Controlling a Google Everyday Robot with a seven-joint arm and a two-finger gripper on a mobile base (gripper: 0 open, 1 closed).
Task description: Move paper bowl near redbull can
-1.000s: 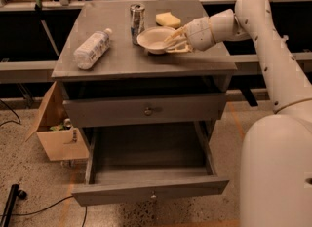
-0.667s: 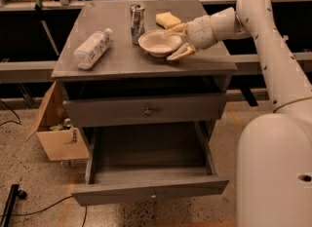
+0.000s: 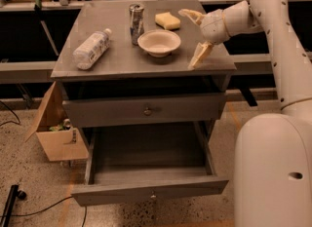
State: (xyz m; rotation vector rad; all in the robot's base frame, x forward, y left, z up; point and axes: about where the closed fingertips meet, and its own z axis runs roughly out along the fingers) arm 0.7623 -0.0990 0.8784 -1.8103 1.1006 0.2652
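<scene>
The off-white paper bowl [image 3: 159, 42] sits upright on the grey tabletop [image 3: 112, 60], just right of the redbull can [image 3: 136, 24], almost touching it. The can stands upright, silver and blue, behind and left of the bowl. My gripper [image 3: 193, 37] is to the right of the bowl, apart from it, above the table's right side. Its two pale fingers [image 3: 199, 55] are spread wide and hold nothing.
A yellow sponge [image 3: 167, 20] lies behind the bowl. A clear plastic bottle [image 3: 91, 49] lies on its side at the left. The lower drawer [image 3: 148, 177] of the table stands pulled open. A cardboard box [image 3: 54, 132] sits on the floor at left.
The gripper let go of the paper bowl, opened, and drew back to the right. The bowl now rests free next to the can.
</scene>
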